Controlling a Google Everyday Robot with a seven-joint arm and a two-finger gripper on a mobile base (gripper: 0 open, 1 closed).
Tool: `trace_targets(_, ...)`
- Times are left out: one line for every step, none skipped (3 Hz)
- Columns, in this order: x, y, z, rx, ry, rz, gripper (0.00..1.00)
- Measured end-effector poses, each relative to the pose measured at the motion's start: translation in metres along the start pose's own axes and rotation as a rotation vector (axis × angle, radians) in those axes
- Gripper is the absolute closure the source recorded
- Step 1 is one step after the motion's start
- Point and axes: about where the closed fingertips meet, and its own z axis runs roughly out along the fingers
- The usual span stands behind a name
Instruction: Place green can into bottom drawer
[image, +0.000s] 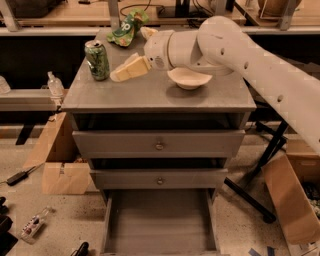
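The green can stands upright on the grey cabinet top, near the middle of its left edge. My gripper hangs over the cabinet top just right of the can, its pale fingers pointing left toward it, a short gap away and holding nothing. The white arm reaches in from the right. The bottom drawer is pulled out at the foot of the cabinet and its grey floor is bare.
A white bowl sits on the top, right of centre. A green-and-white snack bag lies at the back. Two upper drawers with round knobs are closed. Cardboard boxes flank the cabinet, with clutter on the floor at left.
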Motion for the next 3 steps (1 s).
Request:
trace_targets(0.006, -0.009, 0.019, 0.004, 0.000, 0.015, 0.00)
trace_targets(0.019, -0.034, 0.058, 0.025, 0.008, 0.039, 0.00)
trace_targets(0.033, -0.060, 0.097, 0.046, 0.016, 0.064, 0.00)
